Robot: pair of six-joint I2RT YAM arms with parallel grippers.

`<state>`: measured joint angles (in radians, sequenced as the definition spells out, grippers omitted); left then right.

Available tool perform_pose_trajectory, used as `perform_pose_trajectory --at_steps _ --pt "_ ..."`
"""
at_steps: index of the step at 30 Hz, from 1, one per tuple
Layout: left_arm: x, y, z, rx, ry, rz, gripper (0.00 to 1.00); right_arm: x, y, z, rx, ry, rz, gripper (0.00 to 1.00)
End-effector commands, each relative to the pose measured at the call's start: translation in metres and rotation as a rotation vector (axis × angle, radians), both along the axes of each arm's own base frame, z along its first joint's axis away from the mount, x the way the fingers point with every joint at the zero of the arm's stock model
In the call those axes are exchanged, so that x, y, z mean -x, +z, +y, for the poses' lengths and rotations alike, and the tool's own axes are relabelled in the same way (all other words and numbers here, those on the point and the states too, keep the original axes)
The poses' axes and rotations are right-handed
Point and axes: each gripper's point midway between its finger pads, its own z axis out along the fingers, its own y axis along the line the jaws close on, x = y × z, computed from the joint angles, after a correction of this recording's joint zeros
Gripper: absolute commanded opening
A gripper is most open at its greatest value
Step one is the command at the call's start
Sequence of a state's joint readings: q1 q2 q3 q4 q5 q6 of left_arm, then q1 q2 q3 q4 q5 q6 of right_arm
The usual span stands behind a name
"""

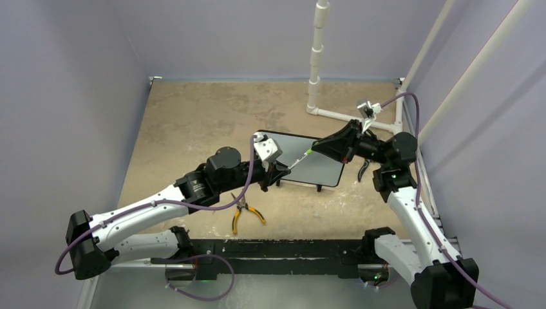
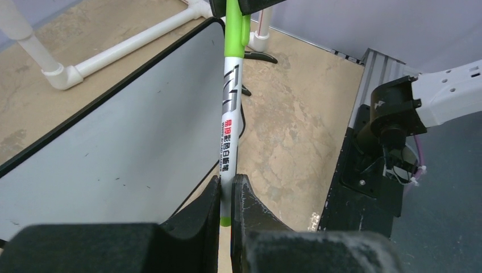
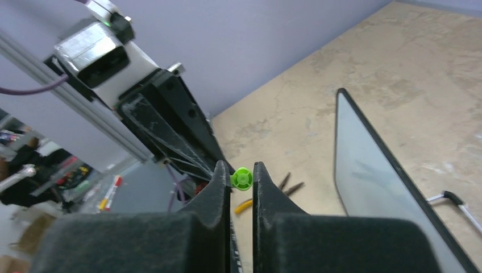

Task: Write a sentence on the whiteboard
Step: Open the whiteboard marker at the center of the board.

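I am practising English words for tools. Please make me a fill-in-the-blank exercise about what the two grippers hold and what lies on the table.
1. The left gripper is shut on the white barrel of a ____.
2. The right gripper pinches the cap of that pen, and the colour of this cap is ____.
3. On the table, just nearer the arm bases than the whiteboard, lie ____ with yellow-orange handles.

Missing words: marker; green; pliers.
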<state>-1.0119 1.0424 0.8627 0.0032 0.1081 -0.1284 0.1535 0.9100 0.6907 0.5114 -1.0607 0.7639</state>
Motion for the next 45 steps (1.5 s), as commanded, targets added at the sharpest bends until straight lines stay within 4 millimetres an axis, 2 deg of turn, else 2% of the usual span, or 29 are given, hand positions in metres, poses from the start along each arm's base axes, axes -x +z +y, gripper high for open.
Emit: perform_pose_trajectory --at_steps 1,2,3,5,7,9,15,19,25,30,37,45 --pt "0.000 0.019 -0.004 0.088 -0.014 0.005 0.00 0.012 0.014 0.001 -0.046 0.034 -0.063 0.00" --pt "-0.001 0.022 -0.003 0.104 -0.006 0.013 0.00 0.013 0.015 0.001 -0.062 0.033 -0.061 0.00" --pt "-0.003 0.026 -0.001 0.127 0.005 0.024 0.08 0.013 0.017 0.001 -0.080 0.022 -0.059 0.00" --pt "-0.006 0.036 0.002 0.191 0.028 0.039 0.33 0.012 0.022 -0.002 -0.132 -0.014 -0.052 0.00" --pt "-0.007 0.048 0.005 0.282 0.038 0.052 0.50 0.016 0.029 -0.005 -0.210 -0.025 -0.054 0.00" --pt "-0.007 0.062 0.008 0.380 0.037 0.063 0.57 0.025 0.031 -0.007 -0.290 -0.008 -0.051 0.00" --pt "0.006 0.104 0.012 0.645 -0.052 0.117 0.61 0.054 0.046 -0.019 -0.517 0.093 -0.080 0.00" --pt "0.016 0.114 0.010 0.713 -0.130 0.162 0.61 0.063 0.051 -0.027 -0.619 0.138 -0.092 0.00" --pt "0.018 0.110 0.008 0.728 -0.149 0.205 0.62 0.070 0.058 -0.032 -0.678 0.193 -0.105 0.00" --pt "0.005 0.100 0.007 0.688 -0.077 0.209 0.63 0.075 0.065 -0.029 -0.656 0.216 -0.131 0.00" --pt "-0.014 0.091 0.006 0.621 0.020 0.185 0.66 0.063 0.068 -0.024 -0.594 0.141 -0.139 0.00" --pt "0.004 0.090 -0.009 0.592 -0.124 0.191 0.68 0.051 0.074 -0.022 -0.564 0.079 -0.164 0.00"
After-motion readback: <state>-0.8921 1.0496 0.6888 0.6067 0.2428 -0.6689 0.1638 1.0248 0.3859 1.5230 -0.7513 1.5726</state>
